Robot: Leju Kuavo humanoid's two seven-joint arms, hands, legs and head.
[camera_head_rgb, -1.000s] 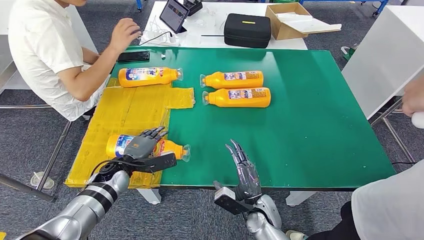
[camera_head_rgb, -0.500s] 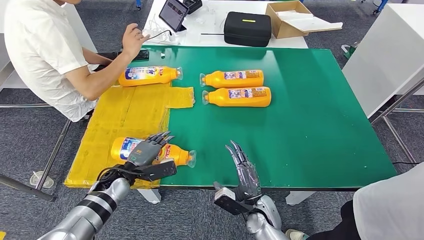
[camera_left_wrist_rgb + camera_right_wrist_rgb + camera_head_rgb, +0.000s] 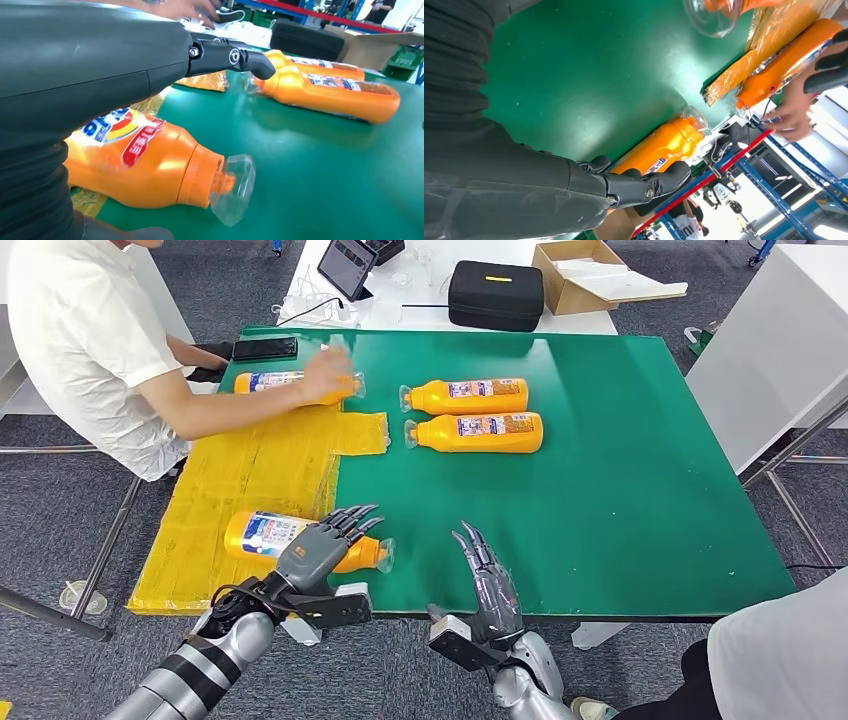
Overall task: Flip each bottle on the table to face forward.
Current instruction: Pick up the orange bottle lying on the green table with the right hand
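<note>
Several orange bottles lie on their sides on the green table (image 3: 620, 490). The nearest bottle (image 3: 262, 534) (image 3: 150, 165) lies half on the yellow mat (image 3: 250, 470), its blue-and-red label up and its clear cap (image 3: 386, 553) (image 3: 235, 187) pointing right. My left hand (image 3: 318, 550) hovers over its neck with the fingers (image 3: 230, 55) stretched out straight, not clasping it. My right hand (image 3: 487, 575) stands open at the table's front edge, holding nothing. Two more bottles (image 3: 470, 397) (image 3: 480, 433) lie side by side at the middle, caps pointing left. A person's hand (image 3: 325, 375) is moving over the far-left bottle (image 3: 272, 382).
The person sits at the table's left side. A phone (image 3: 265, 348) lies at the far left corner. Behind on a white table are a black case (image 3: 495, 298), a cardboard box (image 3: 575, 280) and a tablet (image 3: 348, 268). Another person (image 3: 770, 660) stands at the near right.
My left hand slid right along the nearest bottle toward its neck, and the bottle shifted right. The person's hand swept across over the far-left bottle. My right hand stayed put.
</note>
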